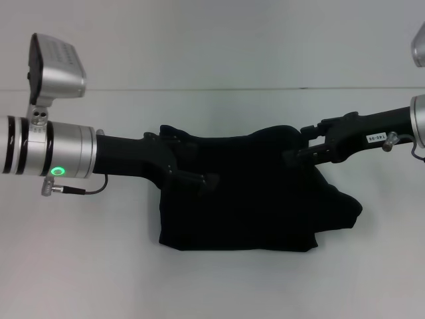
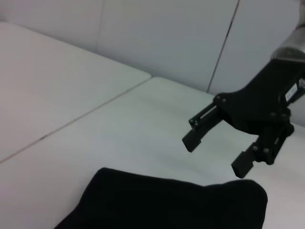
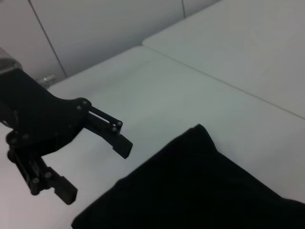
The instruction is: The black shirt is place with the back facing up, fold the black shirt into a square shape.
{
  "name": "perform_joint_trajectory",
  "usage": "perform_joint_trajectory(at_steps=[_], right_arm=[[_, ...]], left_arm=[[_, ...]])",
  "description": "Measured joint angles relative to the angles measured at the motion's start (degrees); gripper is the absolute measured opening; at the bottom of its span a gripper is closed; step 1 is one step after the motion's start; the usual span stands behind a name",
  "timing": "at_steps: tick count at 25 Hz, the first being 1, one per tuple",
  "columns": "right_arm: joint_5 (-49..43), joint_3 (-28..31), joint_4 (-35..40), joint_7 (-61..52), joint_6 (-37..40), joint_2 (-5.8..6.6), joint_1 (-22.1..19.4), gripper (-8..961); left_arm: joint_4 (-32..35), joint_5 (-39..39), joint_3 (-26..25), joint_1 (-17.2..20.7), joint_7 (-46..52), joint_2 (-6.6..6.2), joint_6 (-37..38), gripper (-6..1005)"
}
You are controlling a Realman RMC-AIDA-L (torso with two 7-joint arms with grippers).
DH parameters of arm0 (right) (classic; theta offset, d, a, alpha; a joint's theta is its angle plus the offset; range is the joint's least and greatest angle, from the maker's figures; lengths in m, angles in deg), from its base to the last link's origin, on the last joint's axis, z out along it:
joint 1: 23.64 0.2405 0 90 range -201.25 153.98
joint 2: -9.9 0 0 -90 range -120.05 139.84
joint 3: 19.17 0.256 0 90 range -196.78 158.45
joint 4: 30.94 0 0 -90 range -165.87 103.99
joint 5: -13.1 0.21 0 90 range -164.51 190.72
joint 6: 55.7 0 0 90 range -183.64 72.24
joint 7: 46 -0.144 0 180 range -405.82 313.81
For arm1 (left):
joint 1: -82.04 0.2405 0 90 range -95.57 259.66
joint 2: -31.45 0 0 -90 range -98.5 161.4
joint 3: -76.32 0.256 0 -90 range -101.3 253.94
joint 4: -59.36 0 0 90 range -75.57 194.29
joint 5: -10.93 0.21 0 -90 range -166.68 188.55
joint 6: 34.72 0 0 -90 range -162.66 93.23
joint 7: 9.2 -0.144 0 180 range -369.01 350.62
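Observation:
The black shirt (image 1: 246, 212) lies folded into a compact, roughly rectangular bundle in the middle of the white table, with a lump of fabric sticking out on its right side. My left gripper (image 1: 189, 159) reaches in from the left over the shirt's upper left part. In the right wrist view the left gripper (image 3: 95, 171) is open and holds nothing, just off the shirt's (image 3: 205, 186) edge. My right gripper (image 1: 299, 143) comes in from the right over the upper right corner. The left wrist view shows the right gripper (image 2: 217, 155) open and empty, beyond the shirt (image 2: 167, 205).
The white table (image 1: 80, 266) extends around the shirt on all sides. A seam between tabletop panels (image 2: 95, 112) runs behind the shirt, and a pale wall stands beyond each end of the table. A silver box-shaped unit (image 1: 56, 66) sits on my left arm.

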Motion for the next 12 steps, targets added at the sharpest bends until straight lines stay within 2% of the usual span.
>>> perform_joint_trajectory(at_steps=[6, 12], right_arm=[[-1.61, -0.09, 0.36, -0.71, -1.26, -0.19, 0.25, 866], [-1.61, -0.08, 0.4, -0.36, -1.59, -0.42, 0.02, 866]], left_arm=[[1.15, 1.56, 0.87, -0.62, 1.21, 0.04, -0.91, 905], [1.27, 1.73, 0.54, -0.64, 1.28, -0.46, -3.32, 905]])
